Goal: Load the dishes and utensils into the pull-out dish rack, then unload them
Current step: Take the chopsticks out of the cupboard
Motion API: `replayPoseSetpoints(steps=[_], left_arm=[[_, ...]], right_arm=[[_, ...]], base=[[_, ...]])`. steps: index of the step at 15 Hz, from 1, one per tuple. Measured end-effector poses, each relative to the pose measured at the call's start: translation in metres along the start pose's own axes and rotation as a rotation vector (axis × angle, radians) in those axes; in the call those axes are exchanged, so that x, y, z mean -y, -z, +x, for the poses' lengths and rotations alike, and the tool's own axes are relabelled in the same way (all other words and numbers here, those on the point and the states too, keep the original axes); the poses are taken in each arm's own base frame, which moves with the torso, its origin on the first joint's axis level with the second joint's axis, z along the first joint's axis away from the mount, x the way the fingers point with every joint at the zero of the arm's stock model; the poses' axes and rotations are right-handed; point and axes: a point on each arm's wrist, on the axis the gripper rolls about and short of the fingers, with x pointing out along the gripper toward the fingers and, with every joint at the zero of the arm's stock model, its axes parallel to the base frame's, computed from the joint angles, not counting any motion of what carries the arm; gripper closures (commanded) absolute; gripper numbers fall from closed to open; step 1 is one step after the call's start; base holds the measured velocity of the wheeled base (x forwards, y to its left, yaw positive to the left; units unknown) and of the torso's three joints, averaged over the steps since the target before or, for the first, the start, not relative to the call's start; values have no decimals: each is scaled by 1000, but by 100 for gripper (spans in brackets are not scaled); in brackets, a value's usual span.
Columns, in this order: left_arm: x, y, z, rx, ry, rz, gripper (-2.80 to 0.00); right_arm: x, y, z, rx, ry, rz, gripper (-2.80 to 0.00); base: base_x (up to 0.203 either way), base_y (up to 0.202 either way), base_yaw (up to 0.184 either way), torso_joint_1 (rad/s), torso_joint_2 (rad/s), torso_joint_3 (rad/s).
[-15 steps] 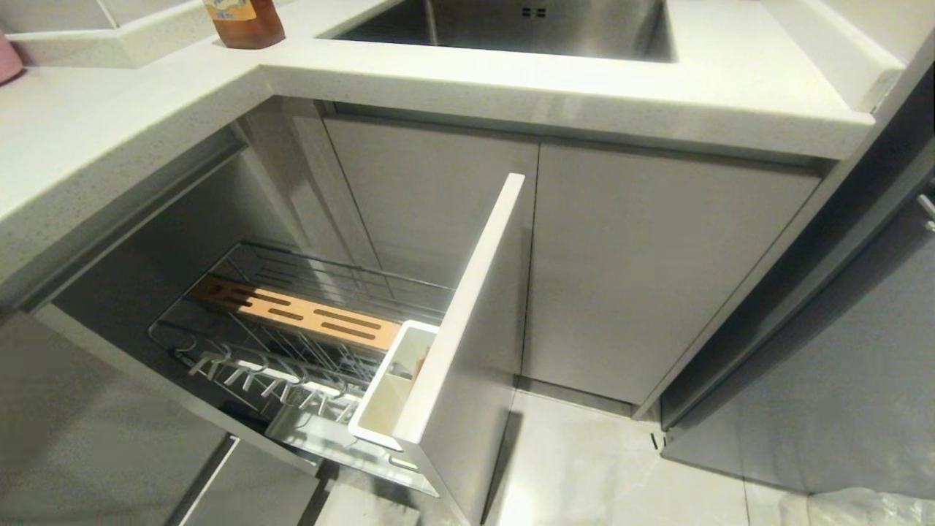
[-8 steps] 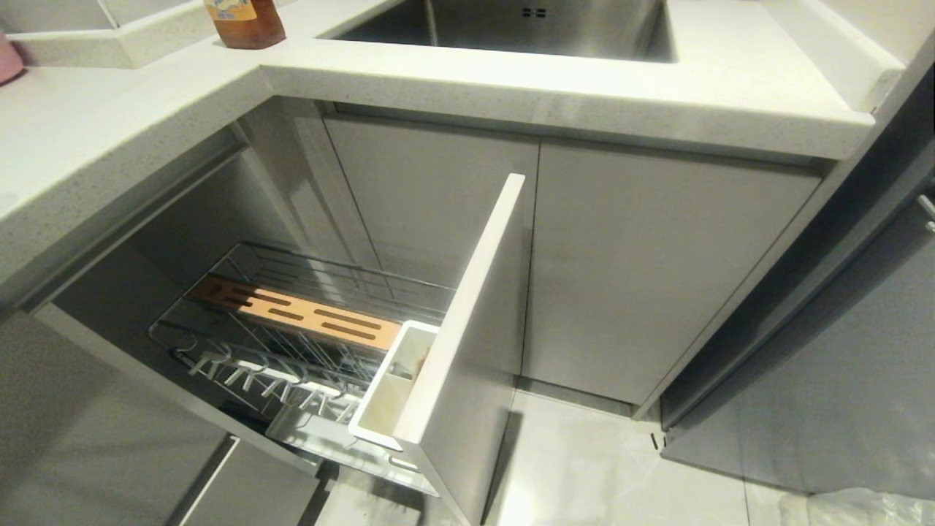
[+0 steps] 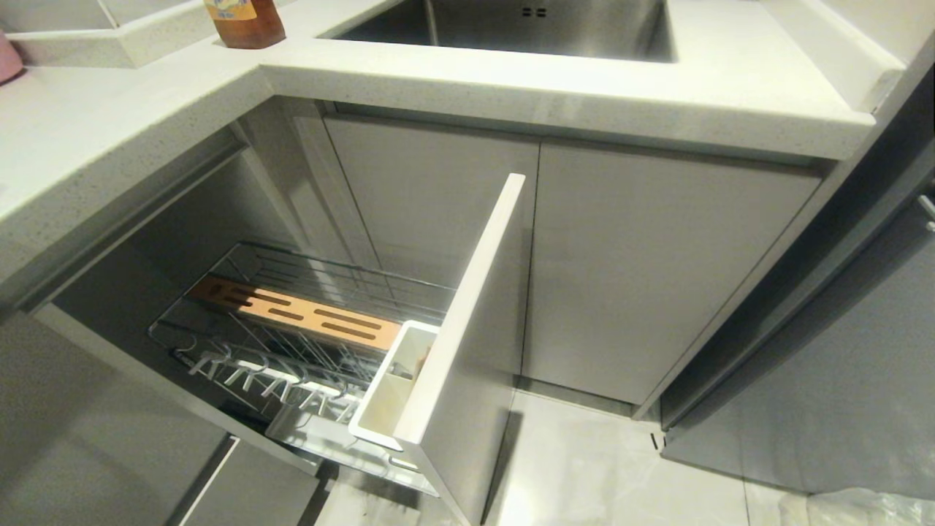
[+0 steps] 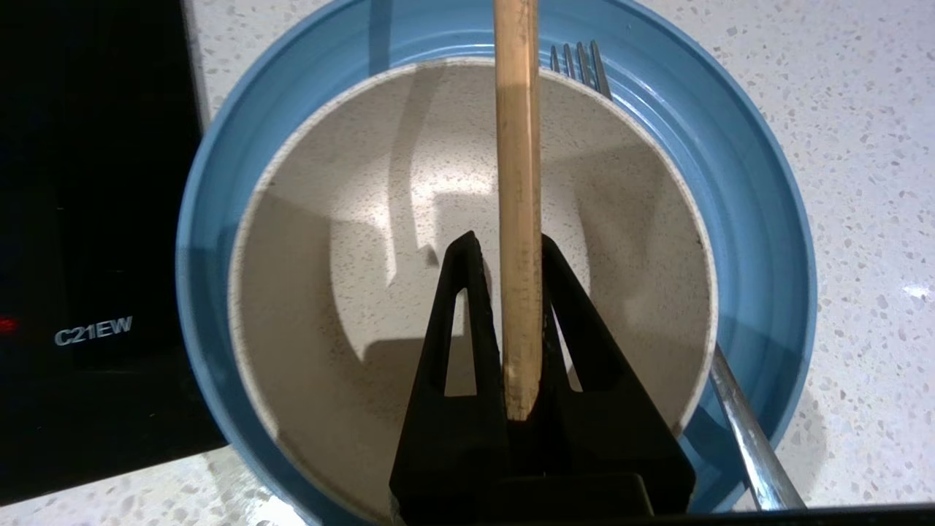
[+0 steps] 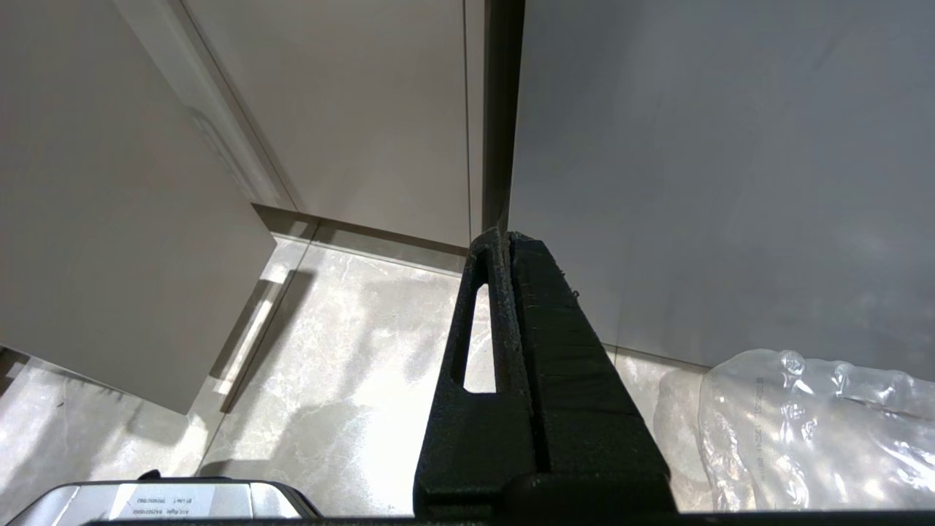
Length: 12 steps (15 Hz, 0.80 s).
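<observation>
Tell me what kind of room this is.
Most likely a home kitchen: a steel sink set in a speckled countertop, a pull-out dish rack open below it, and a blue plate holding a cream bowl beside a black appliance.

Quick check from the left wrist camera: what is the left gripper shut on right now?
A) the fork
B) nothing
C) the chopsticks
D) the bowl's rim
C: the left gripper has its jaws closed on the wooden chopsticks, above the bowl that sits in the blue plate; the fork lies untouched on the plate.
</observation>
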Motion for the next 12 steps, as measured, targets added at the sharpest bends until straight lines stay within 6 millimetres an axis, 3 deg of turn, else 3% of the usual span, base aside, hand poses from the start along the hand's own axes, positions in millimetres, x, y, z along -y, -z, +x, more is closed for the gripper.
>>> replayPoseSetpoints(steps=[6,12], left_arm=[[1,-2,14,-35,7,-68,0],[2,-3,15,-67,26,-90,0]], right_arm=[[0,0,0,0,0,0,0],[0,0,0,0,0,0,0]], base=[[0,0,0,0,0,0],[0,0,0,0,0,0]])
